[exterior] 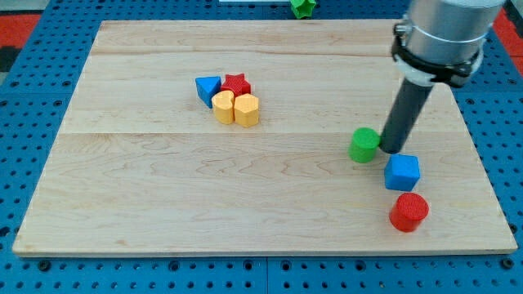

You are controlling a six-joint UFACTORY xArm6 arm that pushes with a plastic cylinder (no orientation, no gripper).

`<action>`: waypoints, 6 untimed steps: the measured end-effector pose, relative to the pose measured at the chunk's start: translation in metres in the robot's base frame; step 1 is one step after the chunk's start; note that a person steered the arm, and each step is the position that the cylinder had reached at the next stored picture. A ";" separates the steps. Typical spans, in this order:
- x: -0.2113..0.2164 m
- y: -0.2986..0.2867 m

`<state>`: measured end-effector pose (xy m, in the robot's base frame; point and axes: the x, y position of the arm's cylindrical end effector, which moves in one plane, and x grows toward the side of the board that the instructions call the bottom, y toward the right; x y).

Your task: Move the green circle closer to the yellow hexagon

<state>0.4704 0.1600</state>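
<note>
The green circle point(364, 144) stands on the wooden board at the view's right of centre. My tip point(391, 149) is down on the board right beside it, on its right side, touching or nearly touching. The yellow hexagon point(247, 109) sits in a tight cluster at the view's upper left of centre, far to the left of the green circle. Next to it are a second yellow block point(224, 106), a red star point(237, 84) and a blue triangle point(208, 88).
A blue cube point(402, 172) lies just below my tip, and a red cylinder point(409, 212) lies below that, near the board's lower right. A green star-like block point(303, 7) lies off the board at the view's top. The board's edge point(261, 251) borders blue pegboard.
</note>
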 end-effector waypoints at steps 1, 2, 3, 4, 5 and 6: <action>0.000 -0.029; 0.000 -0.055; 0.003 -0.072; 0.035 -0.073; 0.016 -0.081; -0.029 -0.072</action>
<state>0.4413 0.0879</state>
